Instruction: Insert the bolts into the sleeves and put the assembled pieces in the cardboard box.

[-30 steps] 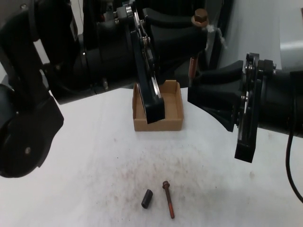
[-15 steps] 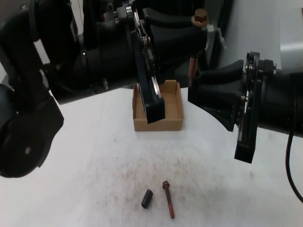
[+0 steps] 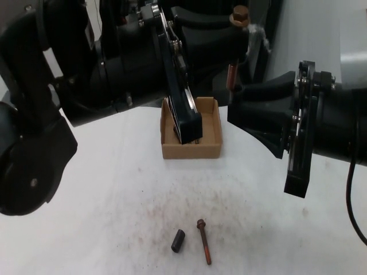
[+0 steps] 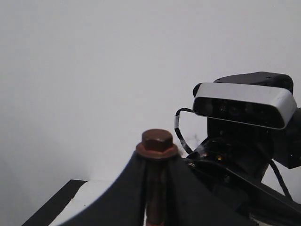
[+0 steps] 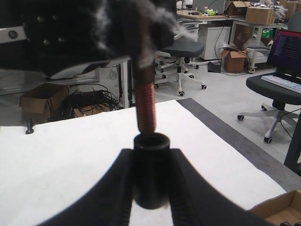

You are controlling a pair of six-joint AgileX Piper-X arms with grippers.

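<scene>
Clamped in my left gripper point(image 4: 156, 162), the bolt point(image 5: 146, 101) hangs upright, its threaded tip just above the mouth of the sleeve point(image 5: 151, 174) clamped in my right gripper point(image 5: 151, 157).

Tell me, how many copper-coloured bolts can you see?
2. One bolt stands upright in the left gripper, its tip at the mouth of the sleeve in the right gripper. The other bolt lies on the bench beside a loose sleeve. More may be hidden inside the cardboard box.
</scene>
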